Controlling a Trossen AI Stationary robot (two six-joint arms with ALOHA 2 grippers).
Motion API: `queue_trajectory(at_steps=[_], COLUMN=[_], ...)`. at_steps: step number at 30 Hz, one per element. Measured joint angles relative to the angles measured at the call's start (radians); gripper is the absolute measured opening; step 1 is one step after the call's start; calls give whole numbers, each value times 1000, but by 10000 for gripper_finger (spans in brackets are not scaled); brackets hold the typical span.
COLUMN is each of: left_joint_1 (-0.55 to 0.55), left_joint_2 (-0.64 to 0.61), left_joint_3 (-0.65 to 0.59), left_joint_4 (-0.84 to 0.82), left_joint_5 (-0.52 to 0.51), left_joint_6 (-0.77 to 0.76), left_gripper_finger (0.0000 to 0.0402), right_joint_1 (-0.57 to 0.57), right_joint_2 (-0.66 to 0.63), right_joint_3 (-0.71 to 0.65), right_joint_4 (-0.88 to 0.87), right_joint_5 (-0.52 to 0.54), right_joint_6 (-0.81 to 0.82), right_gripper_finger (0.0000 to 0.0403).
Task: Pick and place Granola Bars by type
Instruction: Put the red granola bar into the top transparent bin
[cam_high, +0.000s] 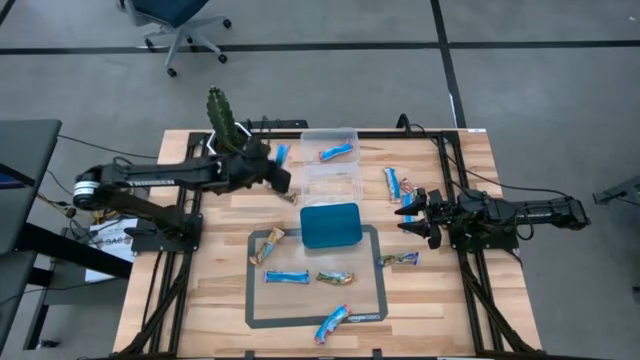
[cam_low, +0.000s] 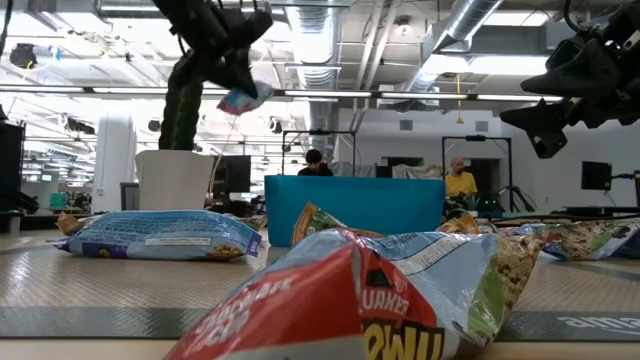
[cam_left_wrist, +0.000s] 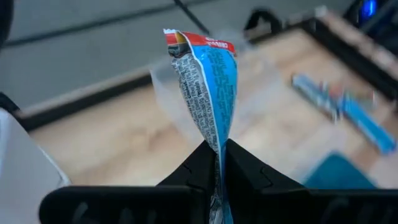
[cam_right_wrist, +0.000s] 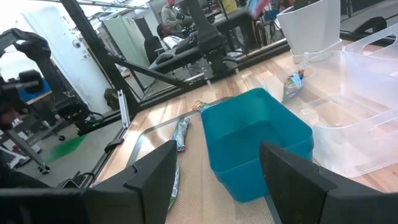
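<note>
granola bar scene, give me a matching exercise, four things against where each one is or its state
Things:
1. left claw
2. right claw
3. teal tray
4. clear plastic box

Places or states:
A. holds one blue bar inside
B. open, above the table's right side
C. shut on a blue bar, lifted
D. mid-table, at the mat's far edge

Pairs: 1-C, 2-B, 3-D, 4-A

The blue-wrapped bar (cam_left_wrist: 208, 81) disappears at its lower end between the left hand's (cam_left_wrist: 221, 163) fingers.

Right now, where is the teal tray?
The teal tray sits mid-table in the high view, just in front of the clear plastic box, with the right gripper beside it.
</note>
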Motion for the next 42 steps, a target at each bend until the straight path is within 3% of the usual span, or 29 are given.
queue_trajectory(at_steps=[12,21,34,38,42], left_joint_1=[105,218,295,304,305], left_joint_2=[43,265,662,760,819], left_joint_3=[20,278,792,890,909], left_joint_4=[235,213,-107,-230,-302], left_joint_5=[70,209,382,408,417], left_joint_6=[126,326,539,604,650], left_gripper_finger=[25,25,25,25,25], right_joint_1=[0,0,0,0,0], right_joint_2=[0,0,0,0,0], right_joint_3=[0,0,0,0,0], right_joint_4=[0,0,0,0,-1], right_joint_5=[0,1,0,0,0], right_joint_6=[0,0,0,0,0], right_gripper_finger=[221,221,221,221,221])
